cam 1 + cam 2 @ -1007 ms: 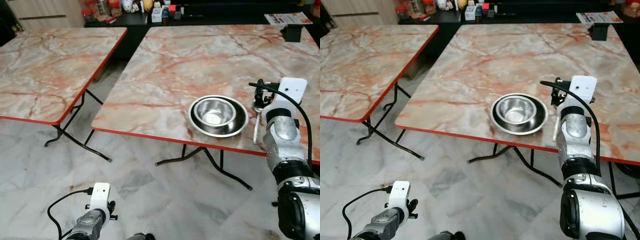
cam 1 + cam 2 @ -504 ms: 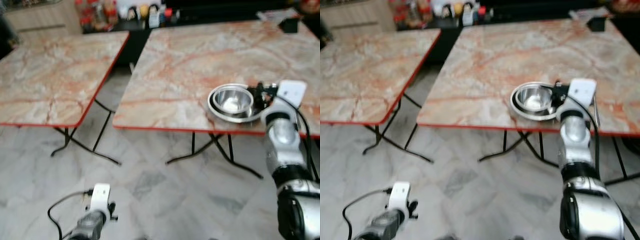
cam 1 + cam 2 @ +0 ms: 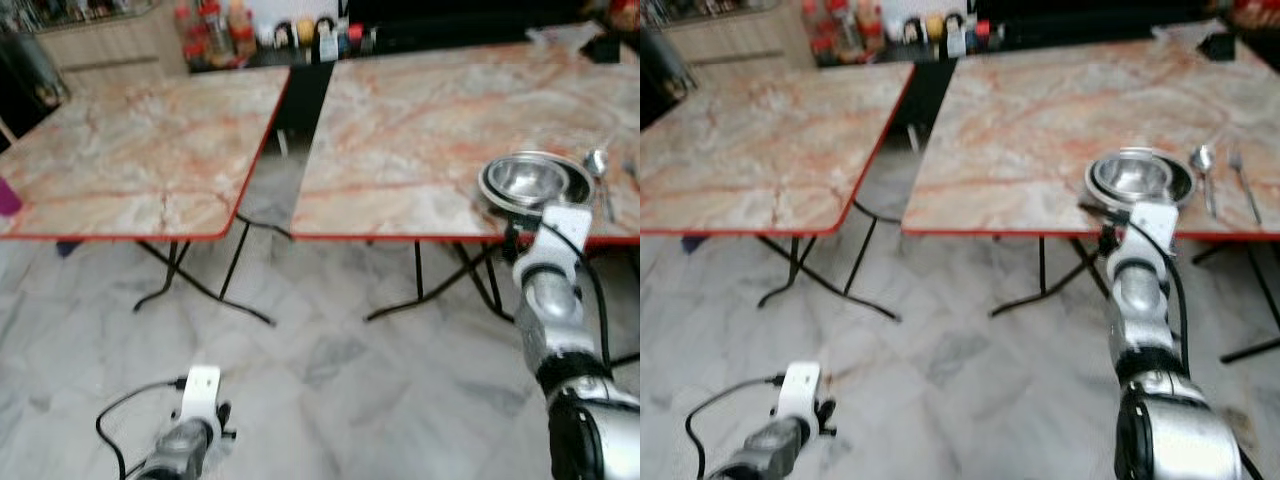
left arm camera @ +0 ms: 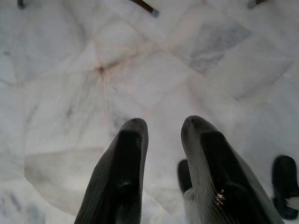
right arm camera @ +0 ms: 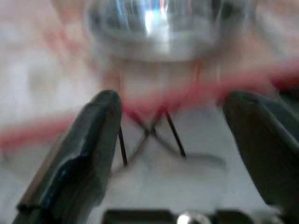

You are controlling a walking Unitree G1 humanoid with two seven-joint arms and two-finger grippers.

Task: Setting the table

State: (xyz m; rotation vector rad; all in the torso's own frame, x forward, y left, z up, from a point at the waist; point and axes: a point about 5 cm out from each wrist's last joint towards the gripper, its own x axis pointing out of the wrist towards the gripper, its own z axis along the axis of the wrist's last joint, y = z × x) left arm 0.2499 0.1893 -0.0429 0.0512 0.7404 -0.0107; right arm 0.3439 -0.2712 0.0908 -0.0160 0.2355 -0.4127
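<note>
So the shiny steel bowl on its round steel plate point(image 3: 1138, 177) sits at the near edge of the marble desk with red trim point(image 3: 1040, 130), dead ahead at 12 o'clock from the right gripper point(image 5: 170, 154), jaws wide and empty. Head view adds a spoon point(image 3: 1204, 170) and fork point(image 3: 1242, 180) at 3 o'clock, handles pointing toward the robot. Left gripper point(image 4: 161, 135), slightly parted, hangs over the floor.
</note>
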